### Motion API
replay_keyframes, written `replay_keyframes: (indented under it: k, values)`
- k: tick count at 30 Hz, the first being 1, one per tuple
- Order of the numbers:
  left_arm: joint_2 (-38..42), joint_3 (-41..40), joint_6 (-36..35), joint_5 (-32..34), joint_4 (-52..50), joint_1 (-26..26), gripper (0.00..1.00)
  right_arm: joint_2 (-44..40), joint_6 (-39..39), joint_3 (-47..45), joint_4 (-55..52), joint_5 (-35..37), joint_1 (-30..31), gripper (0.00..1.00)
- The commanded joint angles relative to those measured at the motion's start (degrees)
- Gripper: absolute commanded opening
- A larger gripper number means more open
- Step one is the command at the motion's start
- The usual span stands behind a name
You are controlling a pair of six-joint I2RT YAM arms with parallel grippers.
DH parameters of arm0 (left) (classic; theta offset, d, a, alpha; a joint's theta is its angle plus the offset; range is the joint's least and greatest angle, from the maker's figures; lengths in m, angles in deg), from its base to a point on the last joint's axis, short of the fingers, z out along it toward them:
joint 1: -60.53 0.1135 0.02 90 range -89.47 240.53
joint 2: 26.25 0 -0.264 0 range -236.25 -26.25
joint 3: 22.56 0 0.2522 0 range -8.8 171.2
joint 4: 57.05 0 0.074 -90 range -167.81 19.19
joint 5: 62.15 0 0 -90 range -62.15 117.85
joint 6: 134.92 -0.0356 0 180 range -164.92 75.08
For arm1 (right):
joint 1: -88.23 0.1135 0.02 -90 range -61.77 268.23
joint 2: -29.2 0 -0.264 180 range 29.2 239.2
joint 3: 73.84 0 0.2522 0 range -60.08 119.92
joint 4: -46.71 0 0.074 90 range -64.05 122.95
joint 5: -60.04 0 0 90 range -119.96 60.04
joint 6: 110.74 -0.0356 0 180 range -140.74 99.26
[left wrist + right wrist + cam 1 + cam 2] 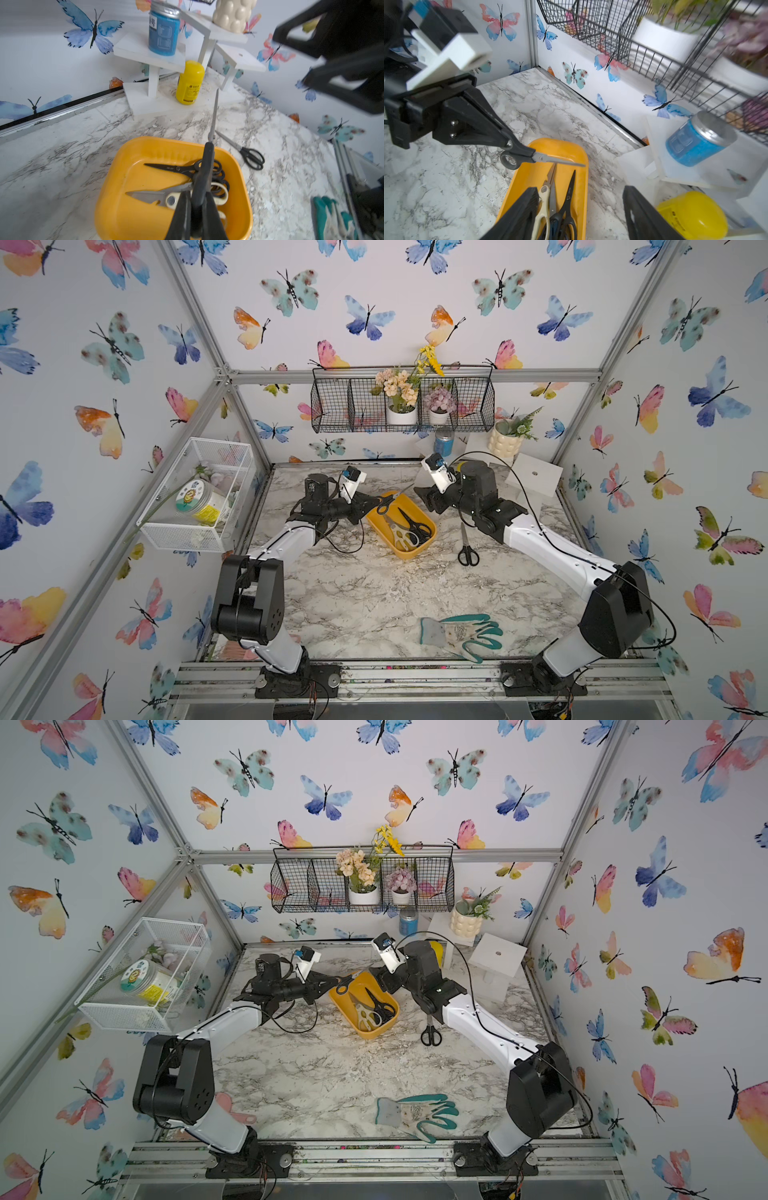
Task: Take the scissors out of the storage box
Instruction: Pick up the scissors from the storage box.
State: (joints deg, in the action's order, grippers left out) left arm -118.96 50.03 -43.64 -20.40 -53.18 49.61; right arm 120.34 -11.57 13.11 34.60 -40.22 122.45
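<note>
— While the left gripper (196, 199) hung over the storage box (409, 553), what did it grip?
— One black-handled pair (529, 155), clamped by a handle. The right gripper (580, 190) stood spread, empty. Cream shears (149, 195) and black pairs (176, 168) lay inside; another pair (467, 549) lay on the table (374, 601) beside it.

Bright, even light, soft shadows — top views bow at edges, wrist views show motion blur.

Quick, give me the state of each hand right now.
Left hand: shut on a black-handled pair of scissors, over the storage box.
Right hand: open, holding nothing.
</note>
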Motion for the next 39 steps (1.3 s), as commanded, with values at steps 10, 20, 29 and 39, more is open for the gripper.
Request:
replay_keyframes:
  k: [10,20,29,39]
  values:
    - [3.8,-9.6,39.9,1.9,32.9,-4.3,0.0,2.2,-7.5,-4.1,6.0,-29.5,-4.5,0.68]
    - [4.7,-10.8,44.1,2.6,39.2,-6.8,0.0,8.2,-8.4,0.8,3.9,-41.7,-6.2,0.65]
    - [4.6,-10.5,43.4,2.9,39.0,-7.6,0.0,8.1,-8.8,1.0,4.7,-44.7,-6.2,0.62]
    - [3.4,-10.1,43.2,2.4,39.2,-8.6,0.0,8.6,-13.2,0.2,9.4,-46.5,-6.2,0.4]
